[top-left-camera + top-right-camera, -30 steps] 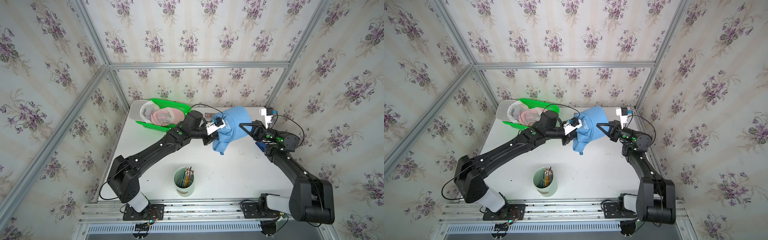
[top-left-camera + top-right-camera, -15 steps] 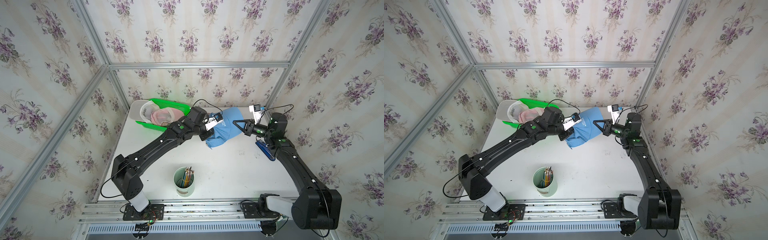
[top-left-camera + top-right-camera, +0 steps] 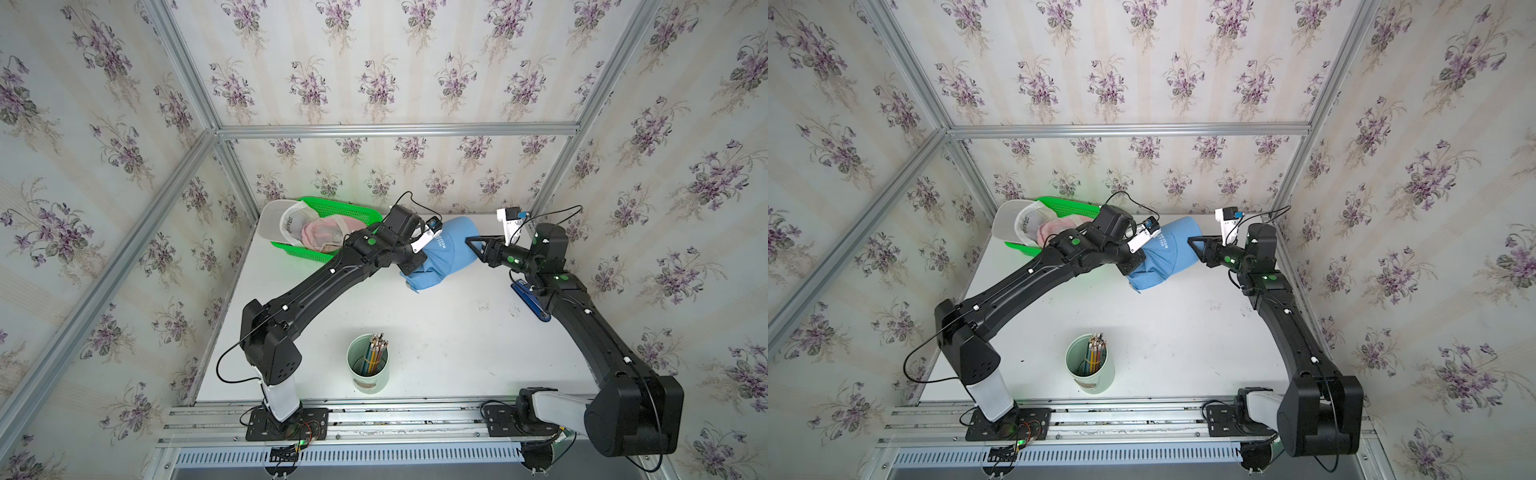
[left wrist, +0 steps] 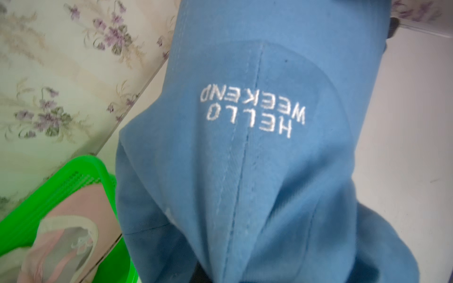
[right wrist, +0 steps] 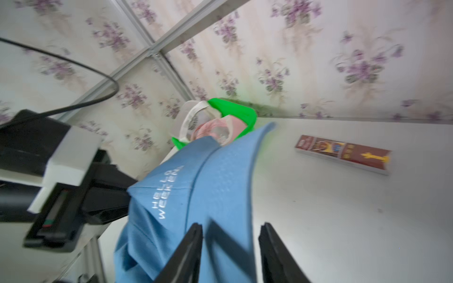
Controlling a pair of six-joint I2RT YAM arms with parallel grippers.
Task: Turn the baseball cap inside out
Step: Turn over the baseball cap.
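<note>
The blue baseball cap (image 3: 451, 253) (image 3: 1169, 253), stitched HELLO WEEKEND, hangs above the back of the white table (image 3: 436, 332). My left gripper (image 3: 415, 264) is shut on the cap's lower fabric. In the left wrist view the cap (image 4: 245, 147) fills the middle of the frame and hides the jaws. My right gripper (image 3: 471, 245) (image 5: 231, 225) sits at the cap's right side, open. Its two black fingers (image 5: 191, 245) stand apart, with the brim of the cap (image 5: 220, 183) seen between them and not pinched.
A green basket (image 3: 353, 205) holding a white and a pink cap stands at the back left. A mint cup of pencils (image 3: 368, 363) is near the front. A blue tool (image 3: 530, 301) lies under the right arm. A brown box (image 5: 343, 154) lies by the back wall.
The right gripper's jaws have opened and let go of the brim, and its wrist has turned. The left gripper keeps its hold; the cap has sunk slightly toward the back.
</note>
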